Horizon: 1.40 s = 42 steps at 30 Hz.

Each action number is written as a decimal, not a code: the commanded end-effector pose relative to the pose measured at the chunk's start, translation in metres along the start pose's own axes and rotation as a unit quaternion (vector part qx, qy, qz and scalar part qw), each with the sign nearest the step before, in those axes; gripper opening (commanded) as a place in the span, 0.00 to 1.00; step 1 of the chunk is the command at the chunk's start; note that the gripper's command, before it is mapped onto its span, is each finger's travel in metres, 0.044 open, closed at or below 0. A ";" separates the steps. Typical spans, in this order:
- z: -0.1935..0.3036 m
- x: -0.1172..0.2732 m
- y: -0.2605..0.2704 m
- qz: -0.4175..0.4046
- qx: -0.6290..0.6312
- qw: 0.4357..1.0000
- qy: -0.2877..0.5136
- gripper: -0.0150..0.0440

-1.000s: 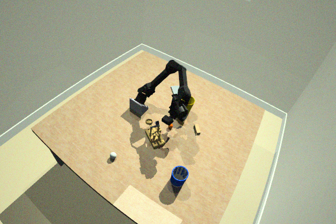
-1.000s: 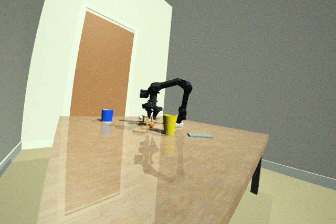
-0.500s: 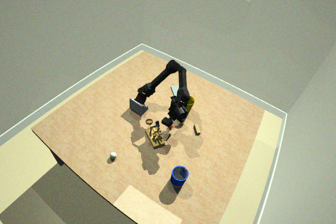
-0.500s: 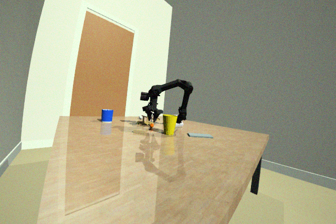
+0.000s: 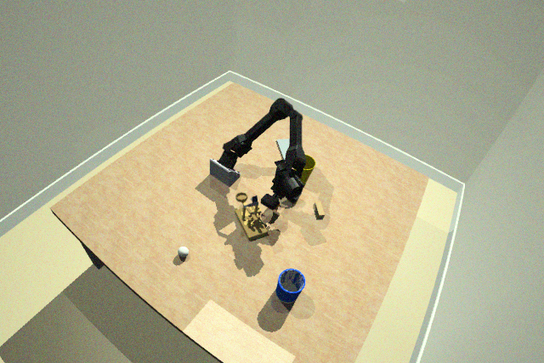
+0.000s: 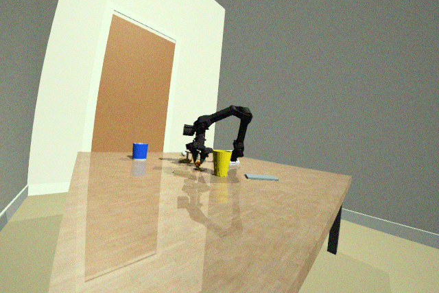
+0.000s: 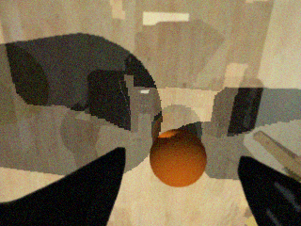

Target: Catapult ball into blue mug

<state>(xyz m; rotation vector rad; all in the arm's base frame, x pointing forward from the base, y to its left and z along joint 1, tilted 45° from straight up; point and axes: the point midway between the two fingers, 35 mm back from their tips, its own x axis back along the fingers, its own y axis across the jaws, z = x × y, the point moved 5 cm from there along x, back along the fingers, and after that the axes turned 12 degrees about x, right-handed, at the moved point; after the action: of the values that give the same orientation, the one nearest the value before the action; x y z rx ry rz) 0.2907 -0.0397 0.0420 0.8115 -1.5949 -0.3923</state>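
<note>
The orange ball (image 6: 197,164) (image 7: 179,157) is on the table beside the catapult. My gripper (image 5: 272,209) (image 6: 197,162) points down over it and is open, and the wrist view shows the ball between the two spread fingertips, with a gap on each side. In the top view the gripper hides the ball. The wooden catapult (image 5: 257,235) (image 6: 184,160) stands close by, with its ring-shaped cup (image 5: 240,201) raised at the end away from the blue mug. The blue mug (image 5: 288,294) (image 6: 140,151) stands upright, well away from the catapult.
A yellow cup (image 5: 308,168) (image 6: 221,164) stands close behind the gripper. A small wooden block (image 5: 319,210) (image 6: 183,172) lies nearby. A white ball (image 5: 183,252) (image 6: 183,153) lies off to the catapult's side. A flat grey-blue slab (image 5: 281,146) (image 6: 261,177) lies beyond the yellow cup.
</note>
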 end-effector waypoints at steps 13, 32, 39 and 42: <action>0.001 -0.013 0.001 -0.004 -0.003 1.000 0.002 0.47; -0.004 0.052 -0.005 0.001 -0.004 1.000 0.002 0.25; 0.000 0.093 -0.003 0.000 -0.004 1.000 0.003 0.25; 0.002 0.110 -0.001 -0.001 -0.004 1.000 0.003 0.25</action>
<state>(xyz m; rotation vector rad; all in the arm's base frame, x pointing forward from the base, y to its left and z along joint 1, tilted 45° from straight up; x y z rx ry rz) 0.2909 -0.1059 0.1070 0.8029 -1.5860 -0.4025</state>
